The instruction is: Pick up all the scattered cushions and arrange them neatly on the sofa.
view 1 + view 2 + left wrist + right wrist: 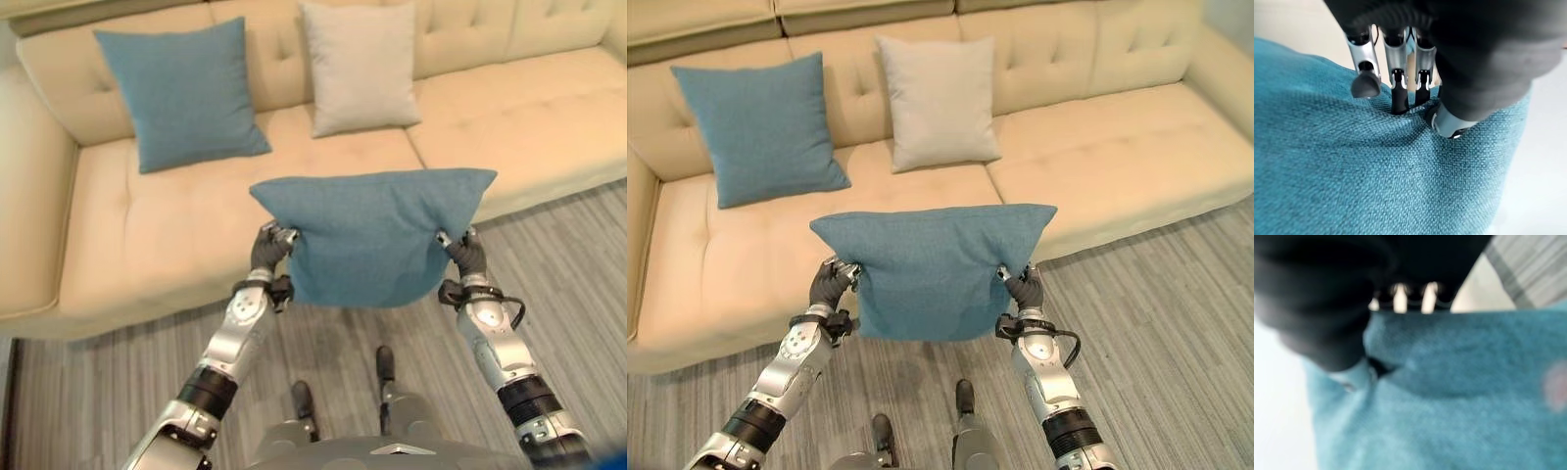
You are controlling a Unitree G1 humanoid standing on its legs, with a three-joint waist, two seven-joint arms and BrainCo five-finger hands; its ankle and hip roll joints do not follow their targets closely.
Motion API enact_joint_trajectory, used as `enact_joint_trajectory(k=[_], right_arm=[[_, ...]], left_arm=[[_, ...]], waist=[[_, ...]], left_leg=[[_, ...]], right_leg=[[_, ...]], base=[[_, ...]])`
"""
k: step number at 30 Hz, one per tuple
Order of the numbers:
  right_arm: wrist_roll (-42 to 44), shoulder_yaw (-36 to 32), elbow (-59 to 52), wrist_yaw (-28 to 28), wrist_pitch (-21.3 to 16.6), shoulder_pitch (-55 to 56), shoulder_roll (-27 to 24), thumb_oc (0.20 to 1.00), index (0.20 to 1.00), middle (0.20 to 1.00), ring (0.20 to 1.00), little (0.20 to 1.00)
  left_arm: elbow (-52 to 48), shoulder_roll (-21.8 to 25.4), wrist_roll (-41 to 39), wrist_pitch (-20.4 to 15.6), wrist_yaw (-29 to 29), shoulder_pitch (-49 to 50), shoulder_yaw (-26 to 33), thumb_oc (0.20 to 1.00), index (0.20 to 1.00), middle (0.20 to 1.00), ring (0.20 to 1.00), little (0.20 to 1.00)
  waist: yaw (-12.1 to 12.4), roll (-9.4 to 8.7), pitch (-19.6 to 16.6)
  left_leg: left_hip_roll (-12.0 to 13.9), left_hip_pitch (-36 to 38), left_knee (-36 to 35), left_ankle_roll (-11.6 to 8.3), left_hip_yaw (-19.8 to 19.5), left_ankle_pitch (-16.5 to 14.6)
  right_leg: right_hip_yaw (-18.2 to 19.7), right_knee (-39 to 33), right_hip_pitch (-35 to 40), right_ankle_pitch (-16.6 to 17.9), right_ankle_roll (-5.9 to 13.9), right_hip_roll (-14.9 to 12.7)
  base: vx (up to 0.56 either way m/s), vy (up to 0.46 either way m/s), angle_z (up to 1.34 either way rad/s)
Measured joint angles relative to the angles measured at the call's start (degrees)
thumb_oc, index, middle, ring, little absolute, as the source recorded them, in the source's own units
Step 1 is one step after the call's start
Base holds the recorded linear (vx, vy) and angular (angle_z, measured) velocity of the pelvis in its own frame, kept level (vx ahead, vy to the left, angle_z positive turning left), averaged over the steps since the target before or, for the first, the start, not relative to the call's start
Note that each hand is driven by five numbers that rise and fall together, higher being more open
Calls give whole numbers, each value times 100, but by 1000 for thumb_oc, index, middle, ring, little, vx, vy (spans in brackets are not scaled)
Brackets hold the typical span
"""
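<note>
Both hands — left hand (267,250), right hand (468,253) — pinched the square, coarse-woven teal cushion (377,235) by its edges, in front of the tufted cream sofa (147,225).

Two teal cushions (377,235) (183,93), one grey cushion (361,67), one sofa (529,108).

Even, soft indoor light, bright; no glare. Faint shadow on the grey striped carpet floor (921,377) below the held teal woven fabric cushion (931,269). Left wrist view: cushion weave crisp. Right wrist view: blurred throughout. Both eye views bend the cream tufted sofa (147,225) at the edges.
</note>
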Motion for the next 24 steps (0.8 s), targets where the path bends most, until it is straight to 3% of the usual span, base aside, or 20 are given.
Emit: enact_joint_trajectory(k=[1,2,3,6,9,10,11,12,13,15,17,18,19,20,21,22,23,24], right_arm=[[-5,-11,48,59,23,12,-5,200,200,200,200,200],[-18,-23,71,117,55,108,-17,200,200,200,200,200],[-76,-24,87,163,55,249,-25,200,200,200,200,200],[-108,-145,83,183,71,610,-164,200,200,200,200,200],[-113,-262,89,204,150,846,-407,200,200,200,200,200],[-112,-310,96,225,178,898,-411,200,200,200,200,200],[-112,-299,100,236,244,900,-400,200,200,200,200,200],[-111,-298,93,246,243,887,-403,200,200,200,200,200],[-111,-299,70,266,242,875,-458,200,200,200,200,200],[-111,-303,69,254,243,828,-518,200,200,200,200,200],[-144,-311,77,314,246,701,-532,200,200,200,200,200],[-195,-317,75,338,246,681,-566,200,200,200,200,200],[-214,-369,87,335,247,676,-556,200,200,200,200,200],[-213,-388,96,336,262,699,-425,200,200,200,200,200],[-214,-401,89,337,277,697,-297,200,200,200,200,200],[-215,-419,83,337,279,627,-145,200,200,200,200,200],[-217,-371,60,346,279,528,-140,200,200,200,200,200],[-218,-379,10,350,260,487,-205,200,200,200,200,200]], left_arm=[[2,-65,5,54,-13,95,-8,200,200,200,200,200],[2,-49,17,128,-70,163,-19,200,200,200,200,200],[6,-8,128,178,-132,247,-13,200,200,200,200,200],[6,-220,218,245,-291,349,-67,200,200,200,200,200],[34,-411,330,259,-415,290,-163,200,200,200,200,200],[77,-430,329,284,-451,248,-193,200,200,200,200,200],[79,-385,329,364,-449,206,-198,200,200,200,200,200],[83,-357,329,364,-448,196,-208,200,200,200,200,200],[93,-356,328,364,-446,199,-245,200,200,200,200,200],[115,-342,332,369,-449,135,-315,200,200,200,200,200],[117,-273,331,373,-449,124,-299,200,200,200,200,200],[123,-301,331,382,-449,119,-299,200,200,200,200,200],[111,-335,332,387,-456,119,-301,200,200,200,200,200],[112,-275,330,390,-455,97,-297,200,200,200,200,200],[125,-148,330,397,-450,87,-277,200,200,200,200,200],[146,-35,330,400,-452,81,-276,200,200,200,200,200],[158,-18,331,406,-452,116,-248,200,200,200,200,200],[166,-77,334,418,-463,67,-223,200,200,200,200,200]], waist=[[118,84,-23],[182,52,-53],[195,-7,-137],[99,169,-269],[17,216,-272],[-80,176,-249],[-121,8,-172],[-56,-68,-128],[-18,-35,-120],[-46,-21,-104],[117,-36,-102],[65,136,-71],[55,311,-50],[32,157,-13],[-42,-23,32],[-29,-193,22],[78,-79,8],[61,149,31]], left_leg=[[159,83,0,-12,251,-18],[193,202,2,-19,329,-21],[153,301,1,-113,318,-86],[300,372,4,-129,198,-74],[430,203,258,-169,-16,-72],[487,28,582,-190,-178,-83],[496,-390,1464,-232,-500,-115],[527,-665,1980,-273,-695,-183],[548,-873,2297,-331,-982,-212],[462,-1096,1959,-438,-1446,-350],[153,-942,944,-346,-1705,-343],[226,-969,846,-228,-1668,-381],[370,-944,713,-86,-1711,-251],[322,-870,753,-192,-1544,59],[206,-829,801,-195,-1511,11],[-23,-878,1213,-71,-1389,-126],[-52,-814,1310,279,-1301,-489],[63,-696,1027,220,-1210,-591]], right_leg=[[-740,135,36,-71,-18,-127],[-1109,291,132,-25,38,-235],[-1123,247,226,16,-52,-228],[-1003,-63,438,128,-74,-22],[-1007,-172,495,177,-107,70],[-1015,-171,531,127,-118,63],[-960,-168,579,74,-209,-8],[-823,-173,587,80,-275,-54],[-839,-177,579,94,-308,-40],[-815,-205,495,77,-312,-40],[-487,-203,216,13,-185,33],[-521,-176,200,-168,76,169],[-537,4,119,-192,92,339],[-512,259,-62,-114,-21,285],[-483,335,-111,-54,-63,173],[-179,371,-297,-84,-22,88],[-37,391,-363,-154,146,151],[-4,665,-521,-282,216,201]], base=[[68,-69,-91],[77,-83,-82],[51,-96,-51],[4,-108,-17],[-23,-112,12],[-45,-50,50],[-19,20,31],[9,50,-4],[97,121,-18],[121,109,-5],[91,121,-78],[78,175,-80],[94,164,-44],[143,230,-40],[102,124,-68],[85,121,-104],[109,162,-137],[108,159,-107]])
